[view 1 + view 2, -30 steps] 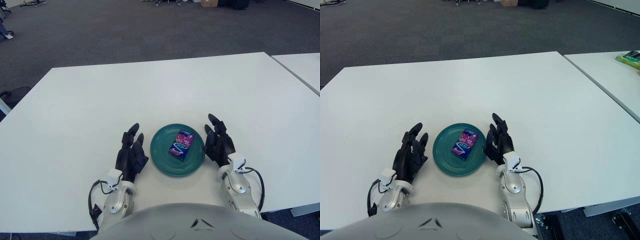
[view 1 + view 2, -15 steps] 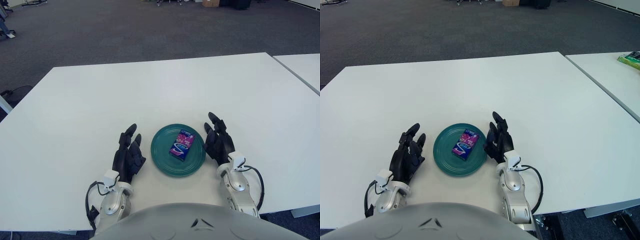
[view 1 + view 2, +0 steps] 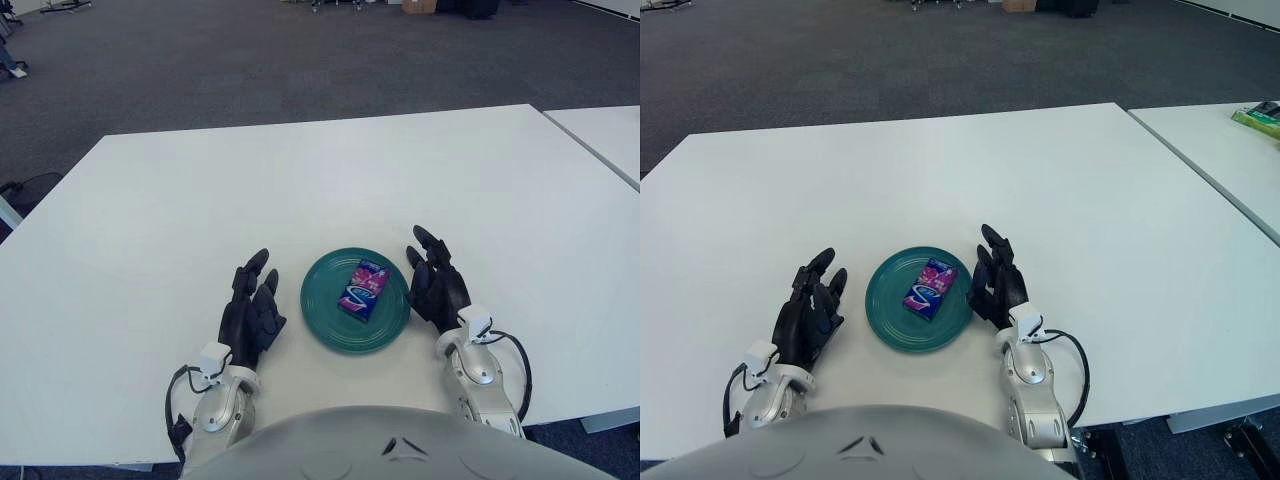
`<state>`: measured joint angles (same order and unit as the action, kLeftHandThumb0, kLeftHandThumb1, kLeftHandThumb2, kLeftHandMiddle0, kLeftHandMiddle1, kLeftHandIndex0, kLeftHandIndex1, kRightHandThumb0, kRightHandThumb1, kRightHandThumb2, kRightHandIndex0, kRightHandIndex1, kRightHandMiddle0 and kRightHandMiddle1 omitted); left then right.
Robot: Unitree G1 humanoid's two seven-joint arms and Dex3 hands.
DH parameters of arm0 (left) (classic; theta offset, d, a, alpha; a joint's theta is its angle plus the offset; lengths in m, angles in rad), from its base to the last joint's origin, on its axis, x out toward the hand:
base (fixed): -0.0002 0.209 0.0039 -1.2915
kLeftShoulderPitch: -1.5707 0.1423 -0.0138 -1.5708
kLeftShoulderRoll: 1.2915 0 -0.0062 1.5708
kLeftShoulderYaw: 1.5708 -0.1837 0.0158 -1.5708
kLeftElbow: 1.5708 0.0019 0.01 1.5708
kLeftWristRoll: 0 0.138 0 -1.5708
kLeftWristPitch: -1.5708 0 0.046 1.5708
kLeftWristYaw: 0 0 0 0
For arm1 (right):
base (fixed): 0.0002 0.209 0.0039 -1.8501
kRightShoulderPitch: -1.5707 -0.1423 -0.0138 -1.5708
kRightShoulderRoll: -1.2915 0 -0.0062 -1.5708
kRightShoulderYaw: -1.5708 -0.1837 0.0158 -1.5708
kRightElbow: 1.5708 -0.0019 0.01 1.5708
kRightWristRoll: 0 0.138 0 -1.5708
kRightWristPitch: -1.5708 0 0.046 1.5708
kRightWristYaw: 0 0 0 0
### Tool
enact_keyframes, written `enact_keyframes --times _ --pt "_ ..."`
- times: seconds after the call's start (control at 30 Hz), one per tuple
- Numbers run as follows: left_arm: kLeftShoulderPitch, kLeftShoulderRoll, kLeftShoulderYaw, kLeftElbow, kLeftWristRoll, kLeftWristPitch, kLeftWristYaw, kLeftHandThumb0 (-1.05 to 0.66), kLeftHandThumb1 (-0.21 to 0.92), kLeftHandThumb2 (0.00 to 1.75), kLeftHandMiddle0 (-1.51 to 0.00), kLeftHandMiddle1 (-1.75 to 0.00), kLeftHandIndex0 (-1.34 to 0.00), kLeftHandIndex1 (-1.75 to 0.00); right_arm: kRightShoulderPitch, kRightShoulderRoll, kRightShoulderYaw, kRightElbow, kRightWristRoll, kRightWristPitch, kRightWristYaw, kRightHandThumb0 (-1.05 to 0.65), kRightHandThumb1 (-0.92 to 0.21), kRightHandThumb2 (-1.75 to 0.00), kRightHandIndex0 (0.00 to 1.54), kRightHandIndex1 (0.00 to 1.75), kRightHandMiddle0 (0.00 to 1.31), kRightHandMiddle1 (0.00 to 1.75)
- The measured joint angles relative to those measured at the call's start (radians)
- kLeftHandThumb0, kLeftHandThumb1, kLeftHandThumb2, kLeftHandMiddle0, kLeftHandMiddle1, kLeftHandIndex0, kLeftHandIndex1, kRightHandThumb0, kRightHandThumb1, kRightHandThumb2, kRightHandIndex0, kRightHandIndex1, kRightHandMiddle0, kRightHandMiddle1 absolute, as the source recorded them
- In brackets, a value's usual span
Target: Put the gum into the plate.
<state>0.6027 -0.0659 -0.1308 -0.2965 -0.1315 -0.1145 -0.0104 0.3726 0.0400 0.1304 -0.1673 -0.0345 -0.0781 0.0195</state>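
Note:
A purple and pink gum pack (image 3: 363, 288) lies flat inside the teal plate (image 3: 325, 320) near the table's front edge. My right hand (image 3: 436, 284) stands just right of the plate's rim, fingers relaxed and holding nothing. To the left of the plate shows my left hand (image 3: 250, 312), a short gap away from the rim, fingers loosely extended and empty.
The white table (image 3: 300, 190) stretches far behind the plate. A second white table (image 3: 1230, 150) stands to the right across a narrow gap, with a green item (image 3: 1260, 117) on it. Grey carpet lies beyond.
My left hand has drawn back to the left and toward me, away from the plate. The right hand, plate and gum stay where they were.

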Motion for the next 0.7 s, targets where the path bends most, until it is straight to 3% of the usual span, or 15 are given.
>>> enact_keyframes --times 0.37,0.7 --pt "0.008 -0.015 -0.006 -0.012 0.005 0.008 0.008 -0.95 0.92 0.95 -0.3 -0.01 -0.01 -0.65 0.006 -0.022 -0.009 -0.009 0.025 0.001 0.038 -0.75 -0.92 -0.99 0.21 0.01 0.0 0.37" --pt "0.034 -0.029 -0.047 -0.077 0.038 0.067 0.038 -0.9 0.92 0.97 -0.3 -0.01 0.0 -0.64 0.015 -0.027 -0.012 -0.032 0.026 0.023 0.041 -0.75 -0.92 -0.99 0.22 0.01 0.0 0.37"
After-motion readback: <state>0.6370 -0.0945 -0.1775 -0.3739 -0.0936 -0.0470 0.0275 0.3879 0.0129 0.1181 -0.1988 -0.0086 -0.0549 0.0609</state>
